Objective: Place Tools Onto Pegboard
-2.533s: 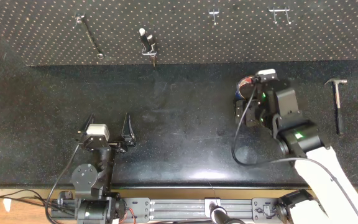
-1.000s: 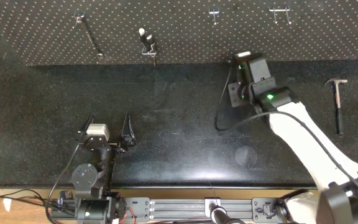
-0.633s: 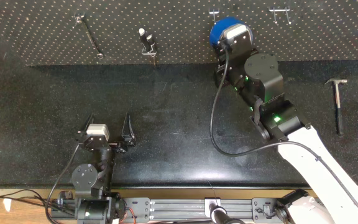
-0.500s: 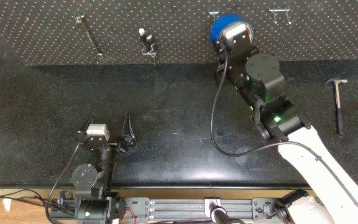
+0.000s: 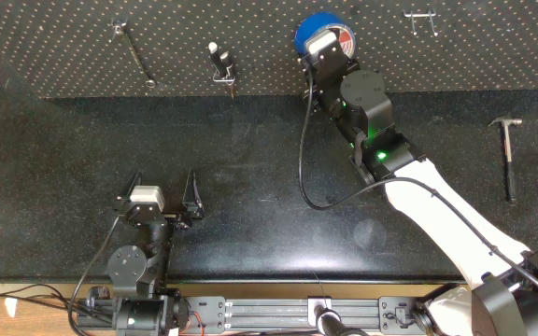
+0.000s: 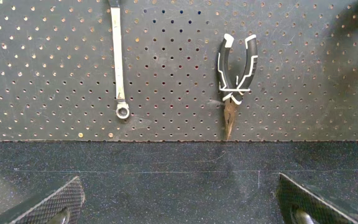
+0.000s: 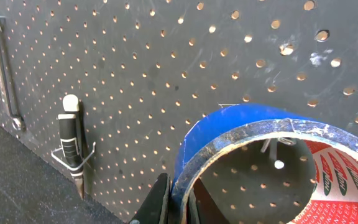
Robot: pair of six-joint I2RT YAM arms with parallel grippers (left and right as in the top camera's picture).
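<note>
A blue tape roll (image 5: 314, 26) is held up against the pegboard (image 5: 250, 37), and my right gripper (image 5: 321, 47) is shut on its wall. In the right wrist view the roll (image 7: 241, 124) stands on edge between my fingers (image 7: 178, 205), and a metal hook (image 7: 269, 146) shows through its hole. A wrench (image 5: 136, 56) and black-and-white pliers (image 5: 222, 65) hang on the board to the left. My left gripper (image 5: 163, 191) rests open near the table's front left, facing the wrench (image 6: 118, 56) and the pliers (image 6: 235, 74).
A hammer (image 5: 507, 159) lies on the black table at the far right. A bare double hook (image 5: 420, 21) sticks out of the pegboard to the right of the tape. Black table surface stretches between the two arms.
My right arm lifted the tape roll from the table up to the pegboard, then shifted it a little to the left. The left arm has kept still.
</note>
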